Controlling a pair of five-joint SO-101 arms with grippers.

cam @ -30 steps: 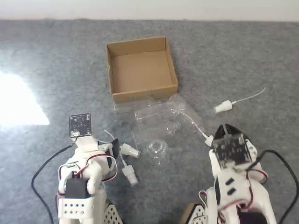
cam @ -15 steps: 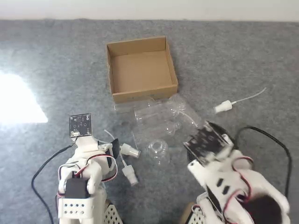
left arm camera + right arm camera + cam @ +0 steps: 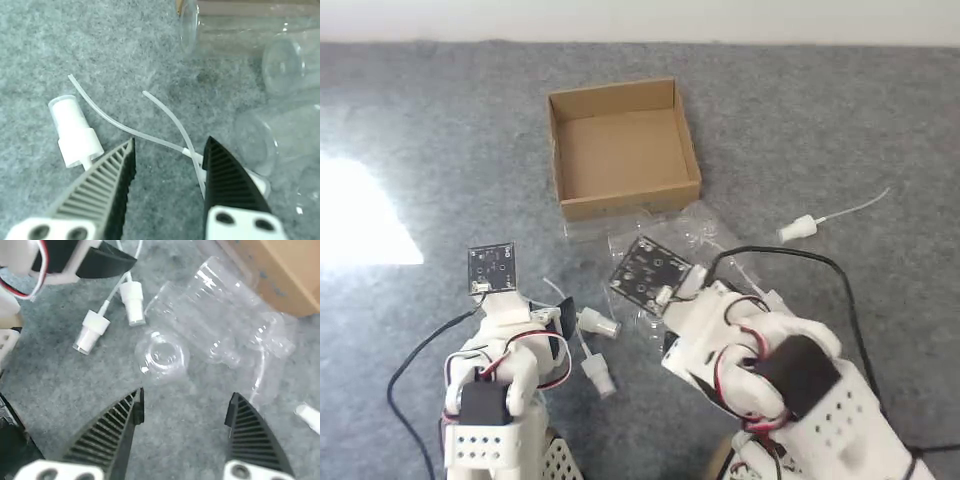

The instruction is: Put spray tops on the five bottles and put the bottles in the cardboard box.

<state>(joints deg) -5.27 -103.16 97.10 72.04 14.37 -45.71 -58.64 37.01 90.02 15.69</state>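
Right wrist view, my right gripper (image 3: 186, 395) apart above clear bottles (image 3: 220, 325), left gripper (image 3: 170, 141) apart near spray tops (image 3: 75, 132).

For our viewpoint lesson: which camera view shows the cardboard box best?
The high view: the whole cardboard box, open, empty. The right wrist view catches one corner, the left wrist view a thin strip of wall.

— Where's the box (image 3: 630, 200)?
— Open side up, toward the far middle of the table (image 3: 420, 130). Clear bottles (image 3: 692, 226) lie just in front of it, with the right arm (image 3: 760, 370) over them.
— Tops?
— Two tops (image 3: 599, 323) by the left arm (image 3: 492, 385); a third top (image 3: 798, 229) well apart, rightward.
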